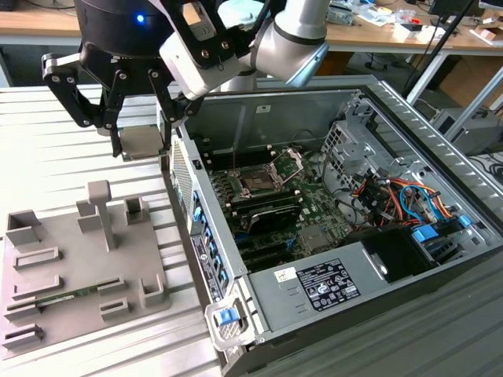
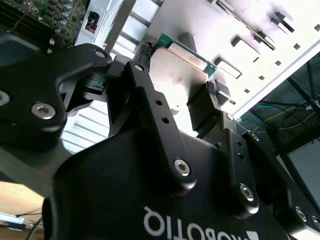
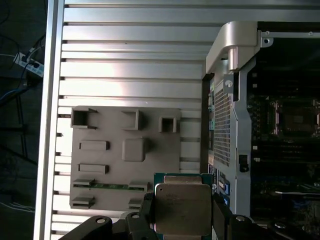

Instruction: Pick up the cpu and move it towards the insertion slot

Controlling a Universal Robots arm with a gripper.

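Observation:
My gripper (image 1: 142, 144) is shut on the cpu (image 1: 141, 141), a small flat square chip with a silvery top and a green edge. I hold it in the air above the slatted table, just outside the computer case's side wall. Both wrist views show the cpu (image 2: 175, 75) (image 3: 182, 209) pinched between the two black fingers (image 2: 146, 51) (image 3: 218, 210). The insertion slot (image 1: 258, 181) is a square socket with a dark centre and a raised shiny metal frame. It sits on the green board inside the case, to the exterior view's right of the gripper, and also appears in the first wrist view (image 3: 294, 120).
A grey plastic tray (image 1: 55, 271) (image 3: 165, 150) with raised blocks lies on the slatted table, with a thin green memory stick (image 3: 110, 186) in one recess. The open computer case (image 1: 330, 283) holds a drive cage, coloured cables and a power supply. Its metal side wall (image 1: 182, 169) stands between the gripper and the slot.

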